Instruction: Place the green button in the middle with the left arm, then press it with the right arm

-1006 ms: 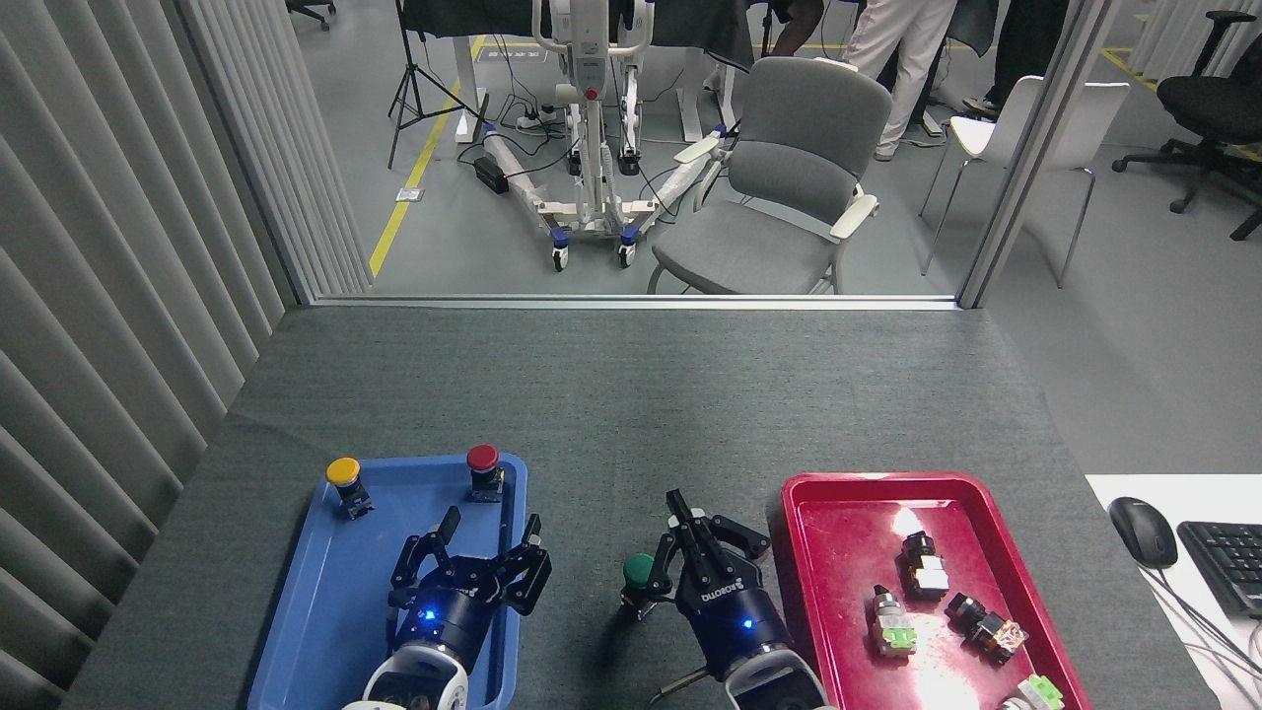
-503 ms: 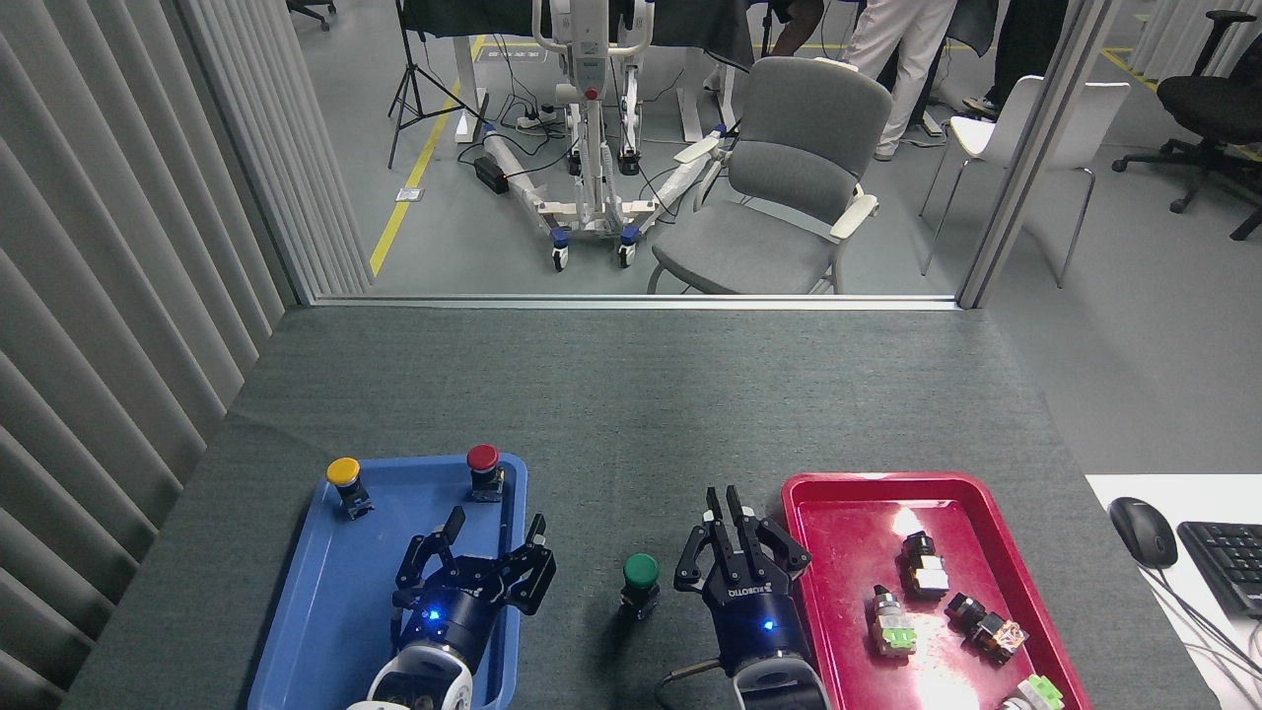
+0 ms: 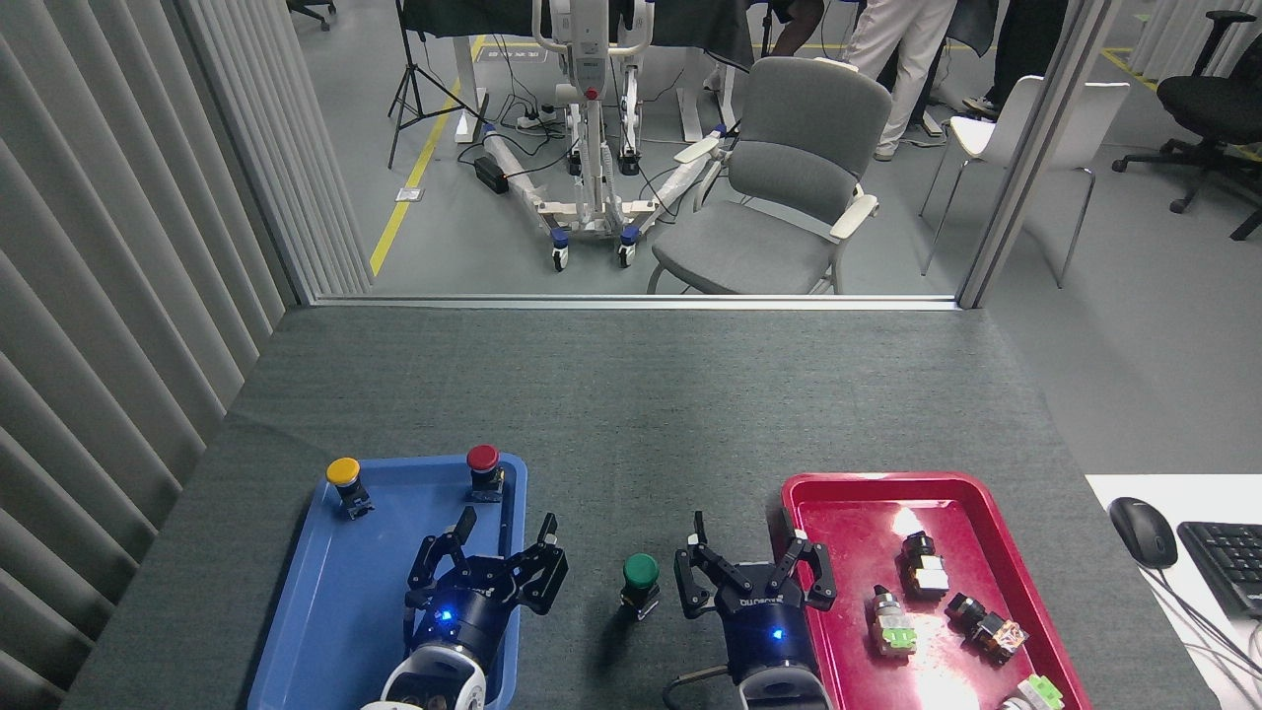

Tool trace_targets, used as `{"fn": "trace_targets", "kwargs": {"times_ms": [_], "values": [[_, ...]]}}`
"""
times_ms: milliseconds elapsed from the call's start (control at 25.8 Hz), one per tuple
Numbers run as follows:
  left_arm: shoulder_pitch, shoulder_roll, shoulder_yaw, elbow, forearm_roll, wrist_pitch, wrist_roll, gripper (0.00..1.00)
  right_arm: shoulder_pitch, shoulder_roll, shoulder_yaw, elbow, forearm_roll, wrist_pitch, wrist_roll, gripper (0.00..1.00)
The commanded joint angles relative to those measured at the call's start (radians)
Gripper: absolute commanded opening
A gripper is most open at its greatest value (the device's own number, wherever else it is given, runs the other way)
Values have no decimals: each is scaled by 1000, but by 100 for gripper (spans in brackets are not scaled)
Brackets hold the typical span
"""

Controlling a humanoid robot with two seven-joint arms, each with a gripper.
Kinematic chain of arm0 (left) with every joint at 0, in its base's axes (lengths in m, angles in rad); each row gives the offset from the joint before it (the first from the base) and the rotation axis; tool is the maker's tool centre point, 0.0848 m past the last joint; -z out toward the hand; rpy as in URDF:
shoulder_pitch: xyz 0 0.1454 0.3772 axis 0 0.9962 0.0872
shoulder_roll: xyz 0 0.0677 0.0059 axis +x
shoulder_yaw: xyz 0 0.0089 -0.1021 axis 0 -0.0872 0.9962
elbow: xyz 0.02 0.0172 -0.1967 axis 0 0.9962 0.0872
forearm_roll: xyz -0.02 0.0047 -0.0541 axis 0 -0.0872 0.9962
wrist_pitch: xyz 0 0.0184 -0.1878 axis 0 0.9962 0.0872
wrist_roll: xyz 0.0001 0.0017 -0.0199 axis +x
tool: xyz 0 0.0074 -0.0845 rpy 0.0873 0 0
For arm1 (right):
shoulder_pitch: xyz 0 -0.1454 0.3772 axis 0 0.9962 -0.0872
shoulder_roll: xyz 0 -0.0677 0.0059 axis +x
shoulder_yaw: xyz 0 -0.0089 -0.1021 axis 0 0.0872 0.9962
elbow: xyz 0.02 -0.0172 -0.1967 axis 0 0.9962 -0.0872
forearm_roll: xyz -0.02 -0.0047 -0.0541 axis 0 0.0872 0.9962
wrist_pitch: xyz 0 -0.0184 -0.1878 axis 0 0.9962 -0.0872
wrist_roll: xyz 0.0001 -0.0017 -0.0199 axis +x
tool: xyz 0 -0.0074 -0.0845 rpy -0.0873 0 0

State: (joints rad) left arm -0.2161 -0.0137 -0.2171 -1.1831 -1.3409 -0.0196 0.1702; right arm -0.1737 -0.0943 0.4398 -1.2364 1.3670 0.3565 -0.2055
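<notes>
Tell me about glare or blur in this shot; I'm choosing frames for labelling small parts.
Head view: strong white glare on the red tray floor, washing out patches beside the switch parts; the green button cap is crisp with a soft shadow on the grey cloth; both grippers are sharp, no motion blur; straight edges bow slightly near the borders.

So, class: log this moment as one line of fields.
green button: upright on the middle cloth, untouched | left gripper: open over blue tray | right gripper: jaws open, beside button
</notes>
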Motion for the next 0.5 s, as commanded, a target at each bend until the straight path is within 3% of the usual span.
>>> {"fn": "trace_targets", "kwargs": {"times_ms": [0, 464], "values": [[3, 0, 1, 3, -1, 9, 0, 99, 2, -1, 0, 0, -2, 2, -2, 99], [11, -3, 1, 23, 3, 23, -20, 99, 2, -2, -1, 2, -3, 18, -3, 99]]}}
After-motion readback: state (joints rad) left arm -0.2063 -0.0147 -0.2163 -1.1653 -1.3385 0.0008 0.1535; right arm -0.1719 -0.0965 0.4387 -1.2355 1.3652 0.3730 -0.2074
